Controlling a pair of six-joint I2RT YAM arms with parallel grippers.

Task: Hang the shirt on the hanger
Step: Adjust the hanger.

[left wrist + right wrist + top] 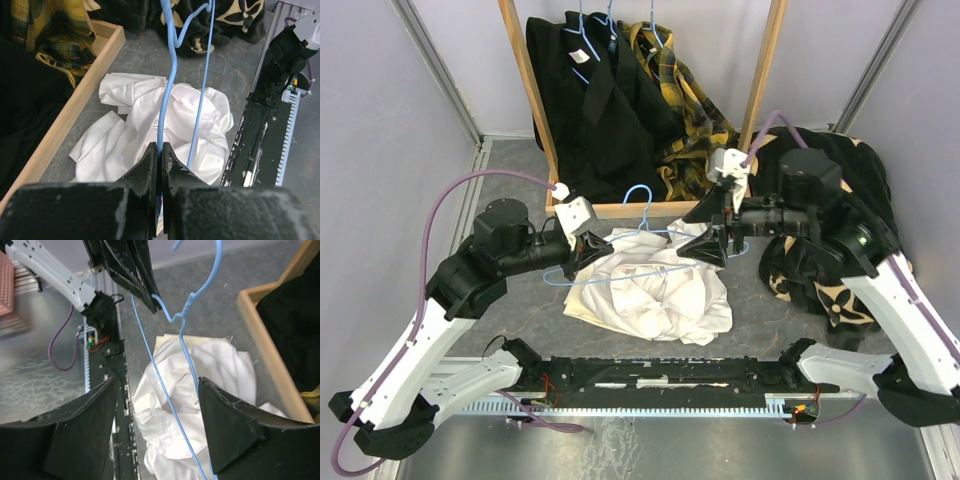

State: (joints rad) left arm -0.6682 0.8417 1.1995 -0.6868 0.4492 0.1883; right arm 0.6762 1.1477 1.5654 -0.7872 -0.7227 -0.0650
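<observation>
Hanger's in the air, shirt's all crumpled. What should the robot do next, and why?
Probably bring the open right tool to the hanger near its hook and close on it, so the left can let go: the left tool is shut on the hanger, and nothing holds the shirt.

Bright, even light from above, soft shadows only; white shirt (131,141) nearly blown out, wrist views soft up close.

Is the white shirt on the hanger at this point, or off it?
Off. The shirt lies crumpled on the table, with the bare hanger held over it by the left gripper.
</observation>
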